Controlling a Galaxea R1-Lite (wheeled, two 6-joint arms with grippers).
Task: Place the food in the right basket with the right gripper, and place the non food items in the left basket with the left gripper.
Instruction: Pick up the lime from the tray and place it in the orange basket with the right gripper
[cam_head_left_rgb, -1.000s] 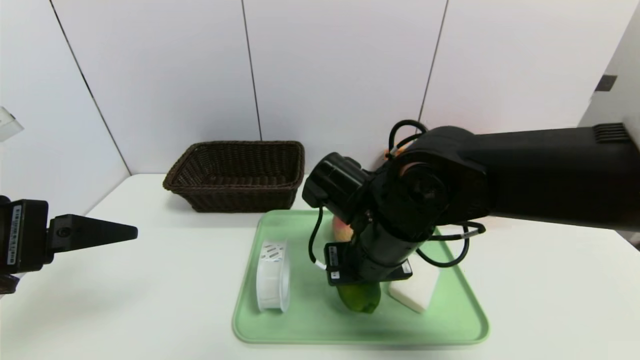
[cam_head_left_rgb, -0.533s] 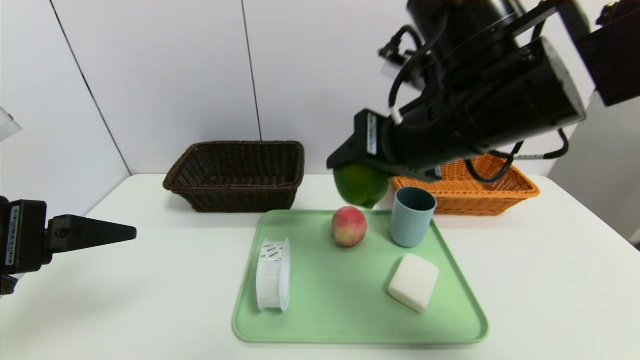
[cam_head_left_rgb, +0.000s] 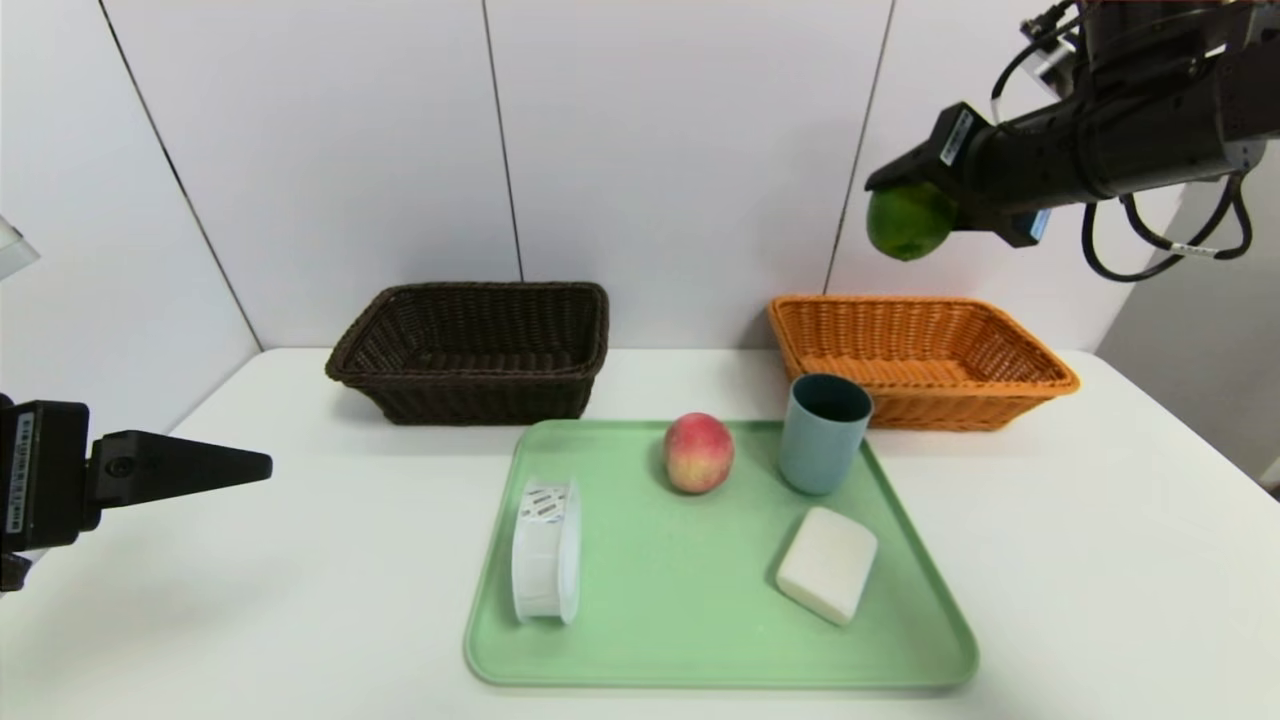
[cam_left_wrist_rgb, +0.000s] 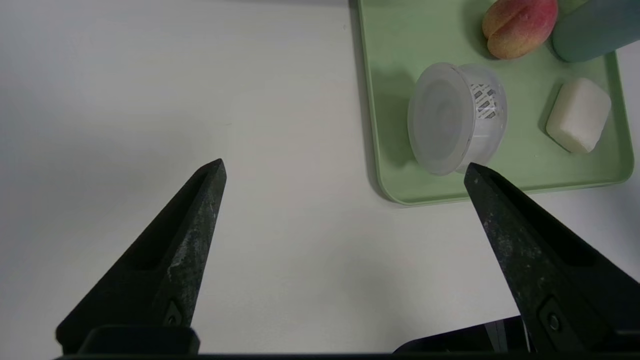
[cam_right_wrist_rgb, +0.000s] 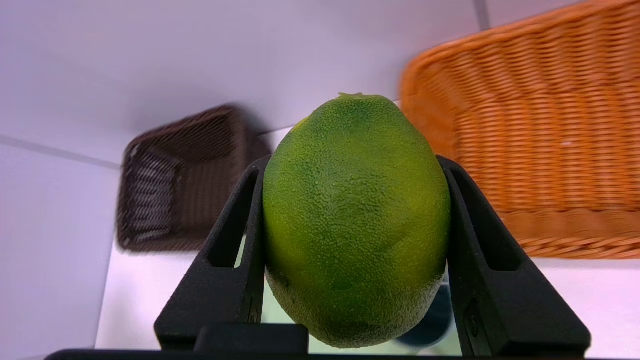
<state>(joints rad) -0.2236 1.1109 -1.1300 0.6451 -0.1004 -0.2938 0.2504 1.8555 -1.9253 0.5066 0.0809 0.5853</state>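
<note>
The right claw (cam_right_wrist_rgb: 356, 200) grips the green fruit (cam_right_wrist_rgb: 356, 220) high at about one o'clock, above the orange basket (cam_head_left_rgb: 920, 372), at the carrying step; next, I'd say, it must sink clear of the rim and let go. The cup (cam_head_left_rgb: 825, 433) crowds that basket's near edge. The left claw (cam_left_wrist_rgb: 345, 165) gapes, parked over bare desk (cam_head_left_rgb: 330, 560) at nine o'clock.

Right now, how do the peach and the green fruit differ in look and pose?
The peach is pink-red and yellow; the green fruit is mostly green. The peach rests on the tray, while the green fruit hangs clamped in the right gripper. Both are fruits.
</note>
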